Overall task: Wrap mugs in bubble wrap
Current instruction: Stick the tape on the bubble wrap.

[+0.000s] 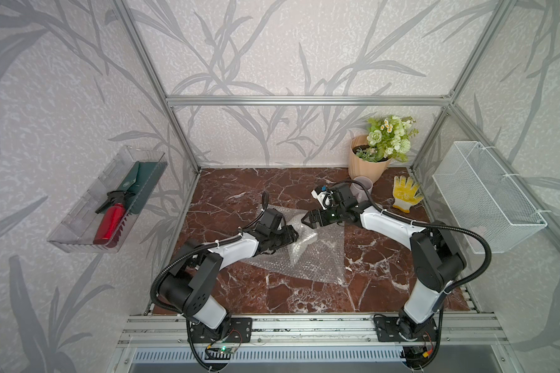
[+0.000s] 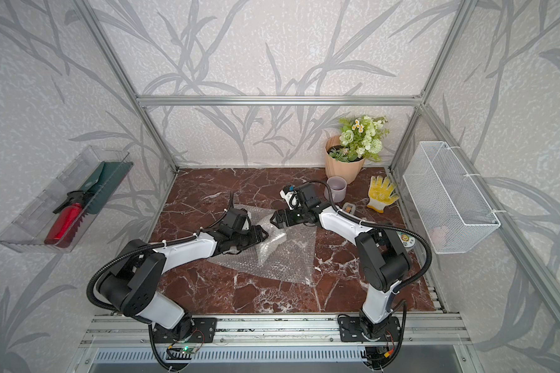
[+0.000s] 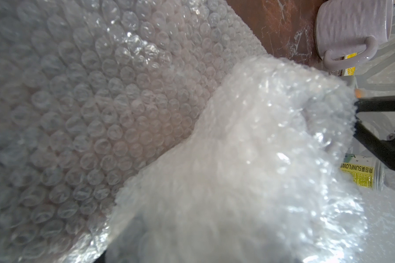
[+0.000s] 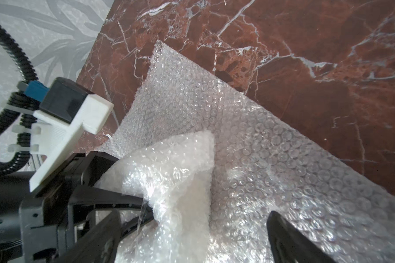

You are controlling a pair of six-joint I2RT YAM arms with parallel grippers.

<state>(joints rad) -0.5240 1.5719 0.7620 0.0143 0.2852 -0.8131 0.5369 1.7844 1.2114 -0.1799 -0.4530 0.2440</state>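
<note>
- Tabletop (image 1: 240,290): red-brown marble, enclosed by framed walls on three sides. The near strip and the rear left quarter lie bare and give open room.
- Bubble wrap sheet (image 1: 317,258): lies flat at mid-table and reaches under both grippers. One corner points toward the near right.
- Flowerpot (image 1: 366,166): peach, ribbed, upright in the rear right corner, holding flowers.
- Wrapped bundle (image 1: 304,240): a crumpled roll of bubble wrap resting on the sheet at the table centre. Its long axis runs roughly from the near side toward the rear, and one folded corner sticks up. Its contents are hidden.
- Left gripper (image 1: 292,234): fingers clamped on the bundle's left side.
- Right gripper (image 1: 306,222): fingers spread wide at the bundle's rear end. One finger hangs over the flat sheet, apart from the bundle.
- Lilac mug (image 2: 337,189): unwrapped and upright, mouth up. It stands just in front of the flowerpot and close behind the right wrist, which partly blocks it. The handle faces the left wrist camera.
- Glove (image 1: 404,193): yellow, lying flat near the right wall, fingers pointing rearward.
- Jar (image 3: 360,173): yellow-labelled, upright beyond the bundle.
</note>
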